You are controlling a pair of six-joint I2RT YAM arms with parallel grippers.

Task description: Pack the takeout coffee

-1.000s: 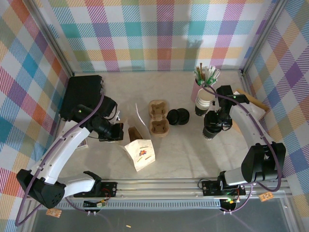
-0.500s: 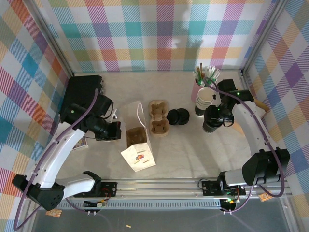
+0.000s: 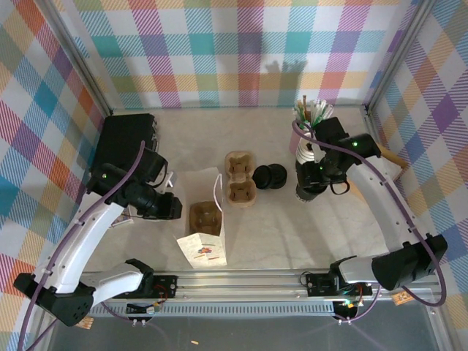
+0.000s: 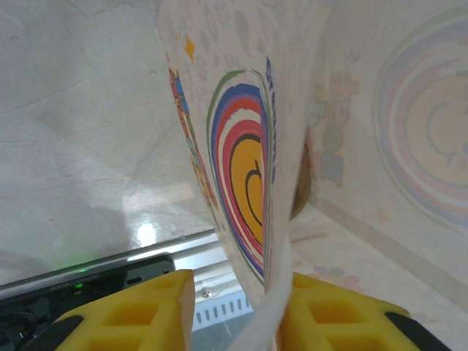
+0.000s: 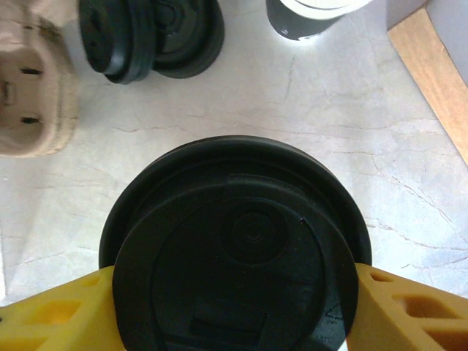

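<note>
White paper bag with a rainbow print (image 3: pixel 203 235) stands open-mouthed on the pale marble-look table (image 3: pixel 270 234), a brown cardboard cup tray (image 3: pixel 205 217) inside it. The left gripper (image 4: pixel 238 300) sits at the bag's 9 o'clock, its yellow fingers (image 4: pixel 139 316) spread, with the bag's wall between them and a gap on one side. The right gripper (image 5: pixel 235 311) pinches the takeout coffee, a dark paper cup with a round black plastic lid (image 3: pixel 306 194), at 6 o'clock of the stack of lidless white cups (image 3: pixel 308 150) and well apart from the bag. Loose black lids (image 3: pixel 269 176) lie at the coffee's 10 o'clock, beside a second brown cardboard tray (image 3: pixel 239 178).
</note>
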